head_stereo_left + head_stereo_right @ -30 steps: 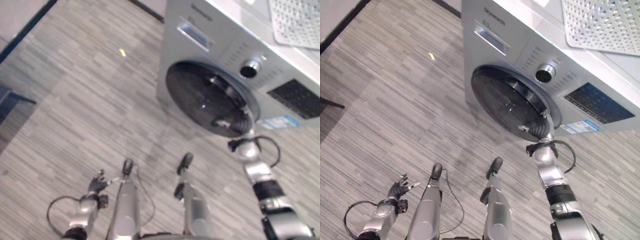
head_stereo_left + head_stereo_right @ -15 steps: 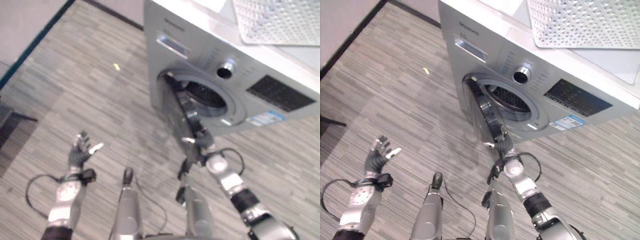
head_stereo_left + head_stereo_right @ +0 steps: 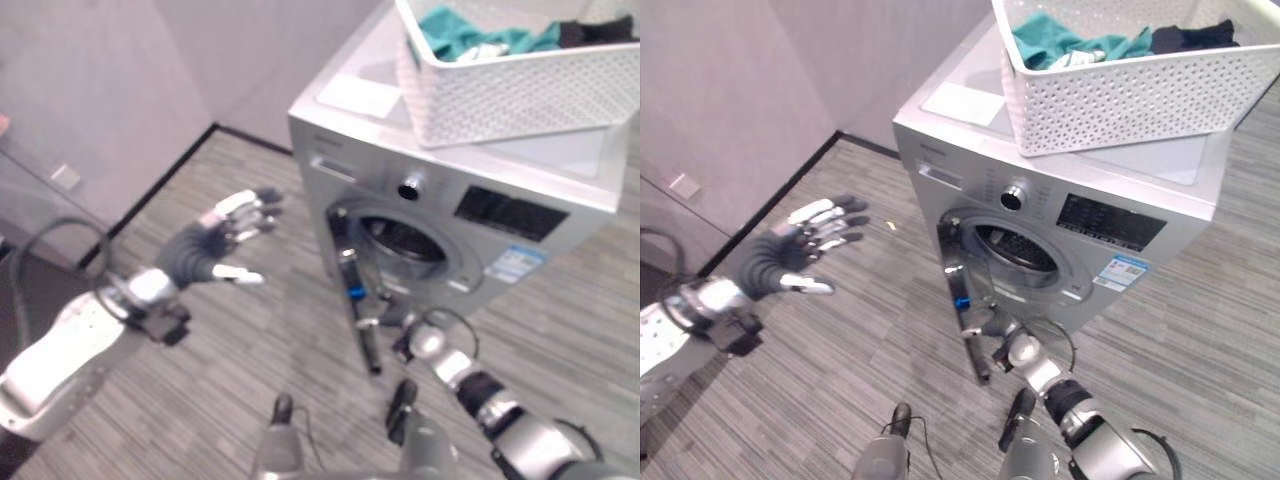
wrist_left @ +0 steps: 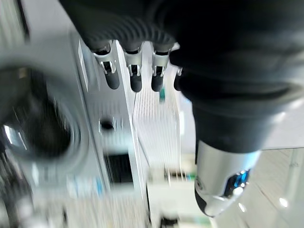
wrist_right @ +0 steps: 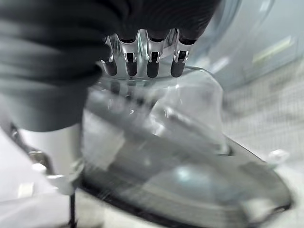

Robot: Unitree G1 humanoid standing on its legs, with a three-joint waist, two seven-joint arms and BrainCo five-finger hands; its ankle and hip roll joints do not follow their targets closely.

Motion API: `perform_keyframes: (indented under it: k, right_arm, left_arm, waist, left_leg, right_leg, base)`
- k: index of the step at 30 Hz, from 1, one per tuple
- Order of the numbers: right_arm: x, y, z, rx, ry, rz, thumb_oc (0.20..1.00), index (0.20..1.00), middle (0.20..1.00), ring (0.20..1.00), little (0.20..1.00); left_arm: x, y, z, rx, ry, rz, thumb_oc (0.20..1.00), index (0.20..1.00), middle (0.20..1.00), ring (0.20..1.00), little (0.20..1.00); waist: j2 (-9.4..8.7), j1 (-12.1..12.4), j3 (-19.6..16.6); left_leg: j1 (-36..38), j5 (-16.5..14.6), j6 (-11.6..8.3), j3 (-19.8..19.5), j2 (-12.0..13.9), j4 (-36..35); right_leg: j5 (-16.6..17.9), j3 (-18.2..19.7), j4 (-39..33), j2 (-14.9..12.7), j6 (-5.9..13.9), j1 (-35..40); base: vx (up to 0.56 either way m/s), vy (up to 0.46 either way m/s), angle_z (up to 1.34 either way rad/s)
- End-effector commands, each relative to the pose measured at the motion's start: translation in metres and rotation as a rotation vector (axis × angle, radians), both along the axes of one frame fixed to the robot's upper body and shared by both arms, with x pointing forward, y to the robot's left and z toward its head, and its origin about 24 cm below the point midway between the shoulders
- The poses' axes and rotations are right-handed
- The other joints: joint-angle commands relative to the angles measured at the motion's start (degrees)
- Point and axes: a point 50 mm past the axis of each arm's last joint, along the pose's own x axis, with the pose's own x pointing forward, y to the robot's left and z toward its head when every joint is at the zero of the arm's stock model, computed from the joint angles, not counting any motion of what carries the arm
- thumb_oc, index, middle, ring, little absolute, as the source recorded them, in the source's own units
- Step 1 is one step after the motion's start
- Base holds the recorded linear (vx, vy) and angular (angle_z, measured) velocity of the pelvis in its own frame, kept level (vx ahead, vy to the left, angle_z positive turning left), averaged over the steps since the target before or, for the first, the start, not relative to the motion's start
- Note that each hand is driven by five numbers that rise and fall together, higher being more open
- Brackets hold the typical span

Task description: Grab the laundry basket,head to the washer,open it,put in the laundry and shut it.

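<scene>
Grey striped flooring (image 3: 870,330) runs up to a pale wall with a dark skirting line, and against it stands the silver washer (image 3: 1110,205). Its round door (image 3: 965,305) is swung open edge-on toward me, so the dark drum opening (image 3: 1015,250) shows. On top of the washer sits the white perforated laundry basket (image 3: 1120,95), with teal and dark laundry (image 3: 1060,45) still heaped inside. My right hand (image 3: 1002,336) is down at the lower edge of the door, fingers (image 5: 151,66) laid against its glass (whether they curl round the rim I cannot tell). My left hand (image 3: 790,250) hangs in the air well apart from the washer, fingers spread and straight, holding nothing.
</scene>
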Motion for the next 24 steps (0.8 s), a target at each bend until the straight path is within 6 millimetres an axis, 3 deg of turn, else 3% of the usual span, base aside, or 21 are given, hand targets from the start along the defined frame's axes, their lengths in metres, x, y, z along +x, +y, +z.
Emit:
perform_keyframes:
  k: [1, 2, 3, 5, 8, 9, 12, 14, 15, 16, 18, 19, 20, 24]
  right_arm:
    - [-0.043, 0.105, -0.005, 0.364, 0.224, 0.201, 1.0, 1.0, 1.0, 1.0, 1.0]
    - [-0.048, 0.121, -0.004, 0.425, 0.267, 0.193, 1.0, 1.0, 1.0, 1.0, 1.0]
    - [-0.048, 0.12, -0.004, 0.426, 0.267, 0.192, 1.0, 1.0, 1.0, 1.0, 1.0]
    - [-0.068, 0.147, -0.004, 0.616, 0.429, 0.142, 1.0, 1.0, 1.0, 1.0, 1.0]
    - [-0.075, 0.155, -0.006, 0.704, 0.497, 0.082, 1.0, 1.0, 1.0, 1.0, 1.0]
    - [-0.069, 0.153, -0.001, 0.655, 0.417, 0.115, 1.0, 1.0, 1.0, 1.0, 1.0]
    - [-0.065, 0.145, -0.004, 0.566, 0.364, 0.147, 1.0, 1.0, 1.0, 1.0, 1.0]
    - [-0.063, 0.122, -0.015, 0.41, 0.302, 0.187, 1.0, 1.0, 1.0, 1.0, 1.0]
    - [-0.065, 0.089, -0.03, 0.264, 0.277, 0.212, 1.0, 1.0, 1.0, 1.0, 1.0]
    - [-0.065, 0.089, -0.03, 0.263, 0.277, 0.211, 1.0, 1.0, 1.0, 1.0, 1.0]
    - [-0.069, 0.047, -0.042, 0.144, 0.271, 0.225, 1.0, 1.0, 1.0, 1.0, 1.0]
    - [-0.068, -0.01, -0.048, 0.014, 0.248, 0.153, 1.0, 1.0, 1.0, 1.0, 1.0]
    - [-0.068, -0.011, -0.048, 0.013, 0.248, 0.152, 1.0, 1.0, 1.0, 1.0, 1.0]
    - [-0.069, -0.102, -0.04, -0.178, 0.185, -0.024, 1.0, 1.0, 1.0, 1.0, 1.0]
  left_arm:
    - [-0.005, -0.011, 0.006, -0.012, 0.005, -0.082, 1.0, 1.0, 1.0, 1.0, 1.0]
    - [-0.004, -0.016, -0.003, -0.02, 0.048, -0.093, 1.0, 1.0, 1.0, 1.0, 1.0]
    - [-0.004, -0.016, -0.003, -0.02, 0.048, -0.094, 1.0, 1.0, 1.0, 1.0, 1.0]
    - [0.0, -0.024, -0.023, -0.019, 0.13, -0.101, 1.0, 1.0, 1.0, 1.0, 1.0]
    - [0.004, -0.028, -0.039, -0.048, 0.186, -0.075, 1.0, 1.0, 1.0, 1.0, 1.0]
    - [0.011, -0.026, -0.052, -0.026, 0.21, -0.026, 1.0, 1.0, 1.0, 1.0, 1.0]
    - [0.017, -0.023, -0.055, 0.016, 0.194, 0.003, 1.0, 1.0, 1.0, 1.0, 1.0]
    - [0.02, -0.015, -0.066, 0.083, 0.226, 0.015, 1.0, 1.0, 1.0, 1.0, 1.0]
    - [0.019, -0.005, -0.093, 0.164, 0.37, 0.0, 1.0, 1.0, 1.0, 1.0, 1.0]
    - [0.019, -0.005, -0.093, 0.164, 0.37, -0.002, 1.0, 1.0, 1.0, 1.0, 1.0]
    - [0.013, -0.006, -0.123, 0.203, 0.559, -0.115, 1.0, 1.0, 1.0, 1.0, 1.0]
    - [0.007, -0.008, -0.143, 0.19, 0.66, -0.175, 1.0, 1.0, 1.0, 1.0, 1.0]
    - [0.008, -0.009, -0.143, 0.19, 0.66, -0.178, 1.0, 1.0, 1.0, 1.0, 1.0]
    - [0.016, -0.011, -0.167, 0.306, 0.675, -0.217, 1.0, 1.0, 1.0, 1.0, 1.0]
  waist:
    - [-3.85, 2.6, 3.2]
    - [-3.56, 3.0, 2.8]
    - [-3.56, 3.1, 2.8]
    - [-3.07, 3.6, 2.5]
    - [-2.83, 3.8, 2.7]
    - [-2.79, 3.2, 2.8]
    - [-2.84, 2.5, 2.9]
    - [-3.11, 0.8, 2.9]
    - [-3.58, -1.6, 2.6]
    - [-3.55, -1.4, 2.5]
    - [-4.46, -5.2, 2.3]
    - [-5.44, -7.6, 2.2]
    - [-5.36, -7.5, 2.2]
    - [-7.5, -11.6, 2.0]
  left_leg:
    - [2.0, -3.2, 4.74, 1.9, -4.3, 1.0]
    - [2.5, -3.2, 4.72, 2.1, -4.3, 0.7]
    - [2.5, -3.2, 4.72, 2.1, -4.3, 0.7]
    - [2.4, -3.0, 4.61, 2.0, -4.2, 0.7]
    - [2.1, -2.9, 4.49, 1.9, -4.1, 0.8]
    - [1.7, -2.7, 4.4, 1.9, -4.1, 0.9]
    - [1.3, -2.6, 4.32, 1.7, -4.0, 1.0]
    - [1.2, -2.4, 4.21, 2.1, -4.1, 0.8]
    - [1.2, -2.4, 4.12, 3.0, -4.0, 0.2]
    - [1.2, -2.4, 4.12, 3.1, -4.0, 0.2]
    - [1.9, -2.6, 3.98, 4.8, -3.8, -0.5]
    - [2.3, -2.8, 3.97, 5.9, -3.5, -1.0]
    - [2.3, -2.8, 3.97, 6.0, -3.5, -1.0]
    - [2.8, -3.2, 3.94, 8.1, -2.8, -1.3]
  right_leg:
    - [-0.5, 2.4, -6.7, -6.9, 6.73, 11.4]
    - [-0.5, 2.4, -6.6, -6.9, 6.78, 11.6]
    - [-0.5, 2.5, -6.6, -6.9, 6.77, 11.6]
    - [-0.6, 2.2, -6.5, -7.0, 6.86, 11.8]
    - [-0.7, 2.1, -6.5, -7.0, 6.86, 11.7]
    - [-0.7, 2.0, -6.6, -6.9, 6.93, 11.6]
    - [-0.7, 1.9, -6.8, -6.9, 6.93, 11.7]
    - [-0.5, 2.2, -7.0, -6.9, 7.02, 11.6]
    - [-0.3, 2.8, -7.3, -6.8, 7.13, 11.2]
    - [-0.3, 2.9, -7.3, -6.8, 7.12, 11.1]
    - [0.1, 4.5, -7.3, -6.4, 7.33, 10.0]
    - [0.3, 5.7, -7.0, -6.1, 7.5, 8.9]
    - [0.3, 5.7, -7.0, -6.1, 7.5, 8.8]
    - [0.8, 8.1, -6.8, -5.1, 7.82, 6.8]
  base:
    - [0.03, 0.007, 0.04]
    - [0.03, 0.007, 0.05]
    - [0.0, 0.0, 0.0]
    - [0.01, -0.003, 0.17]
    - [-0.01, 0.015, 0.15]
    - [-0.01, 0.029, 0.09]
    - [0.0, 0.017, 0.05]
    - [0.01, 0.058, 0.02]
    - [0.02, 0.071, 0.02]
    - [0.02, 0.089, -0.02]
    - [0.02, 0.076, -0.22]
    - [0.01, 0.044, -0.48]
    - [0.01, 0.02, -0.57]
    - [0.01, 0.007, -0.39]
